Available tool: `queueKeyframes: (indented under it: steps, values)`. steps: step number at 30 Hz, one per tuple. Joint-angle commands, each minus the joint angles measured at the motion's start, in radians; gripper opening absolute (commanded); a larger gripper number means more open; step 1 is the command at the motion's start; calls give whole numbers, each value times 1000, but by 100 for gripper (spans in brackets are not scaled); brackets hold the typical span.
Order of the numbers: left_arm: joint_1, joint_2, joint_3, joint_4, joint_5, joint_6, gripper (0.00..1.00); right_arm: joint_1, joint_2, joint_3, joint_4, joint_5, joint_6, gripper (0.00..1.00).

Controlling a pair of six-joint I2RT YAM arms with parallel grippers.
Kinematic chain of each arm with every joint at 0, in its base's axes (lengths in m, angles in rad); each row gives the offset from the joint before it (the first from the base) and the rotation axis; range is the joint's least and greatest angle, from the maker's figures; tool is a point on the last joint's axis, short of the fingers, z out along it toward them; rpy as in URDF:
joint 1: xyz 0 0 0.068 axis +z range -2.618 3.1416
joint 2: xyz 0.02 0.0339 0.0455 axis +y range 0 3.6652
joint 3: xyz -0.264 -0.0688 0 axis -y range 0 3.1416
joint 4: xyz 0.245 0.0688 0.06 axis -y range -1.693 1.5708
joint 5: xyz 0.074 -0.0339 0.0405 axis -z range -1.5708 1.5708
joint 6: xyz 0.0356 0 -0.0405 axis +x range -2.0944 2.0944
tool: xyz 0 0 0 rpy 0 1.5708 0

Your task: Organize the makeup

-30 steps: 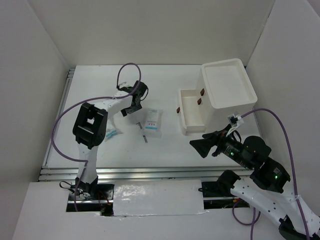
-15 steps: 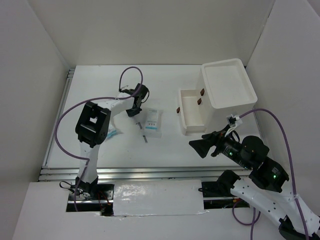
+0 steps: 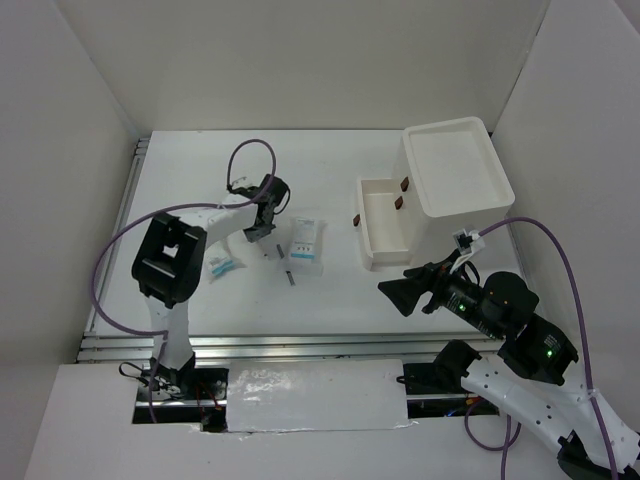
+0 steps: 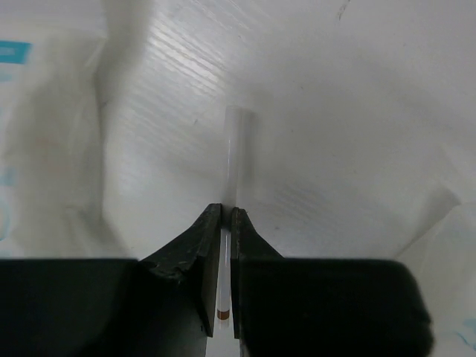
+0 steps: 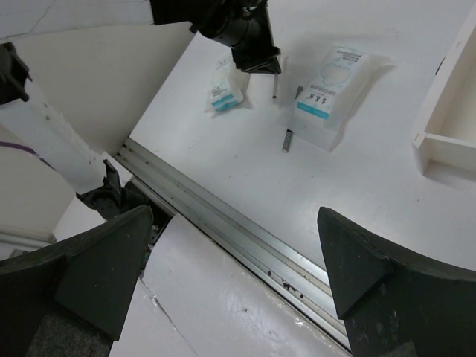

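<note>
My left gripper [image 4: 227,212] is shut on a thin pale stick [image 4: 236,149] with a brown band, whose clear tip pokes out past the fingertips just over the table. From above, this gripper [image 3: 264,232] sits left of a white-and-light-blue packet [image 3: 305,243]; a short dark pencil piece [image 3: 288,275] lies near that packet's near corner. A smaller packet [image 3: 222,266] lies further left. My right gripper [image 3: 396,293] hovers open and holds nothing, near the front edge, with both black fingers [image 5: 97,268] wide apart.
The big white drawer box [image 3: 455,170] stands at the back right with its drawer [image 3: 384,250] pulled out toward the left; small brown handles are fixed to the drawer fronts. An aluminium rail [image 5: 245,238] runs along the table's near edge.
The left gripper has closed on the thin stick beside the packet. The right arm has not moved.
</note>
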Motion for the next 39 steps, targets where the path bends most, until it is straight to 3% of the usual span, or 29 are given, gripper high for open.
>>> queueKeyframes:
  steps: [1, 5, 9, 16, 20, 24, 27, 28, 30, 36, 39]
  values:
    - [-8, -161, -15, -5, -84, -12, 0, 6, -1, 10, 24, 10, -6, 100]
    - [-50, -221, 17, -30, -101, 11, 0, 9, 3, 4, 38, 9, 1, 100]
    - [-164, -270, 11, 111, -14, 89, 0, 7, 11, 14, 42, 10, 3, 100]
    - [-289, -168, 92, 493, 367, 140, 0, 7, -9, 67, 32, 10, 23, 100]
    - [-335, 2, 287, 562, 463, 131, 0, 7, -7, 96, 1, 10, 26, 100]
    - [-337, 166, 541, 447, 479, 85, 4, 6, -21, 105, -14, 10, 29, 100]
    - [-335, 254, 629, 435, 493, 73, 25, 7, -30, 111, -22, 10, 29, 100]
    - [-335, 282, 649, 404, 487, 66, 50, 7, -30, 114, -27, 10, 26, 100]
    - [-333, 293, 675, 381, 472, 63, 77, 7, -27, 120, -31, 10, 23, 100]
    - [-326, 159, 528, 378, 409, 83, 96, 7, -21, 107, -11, 24, 23, 100]
    - [-323, 15, 461, 245, 247, 100, 98, 6, -18, 93, -1, 18, 28, 100]
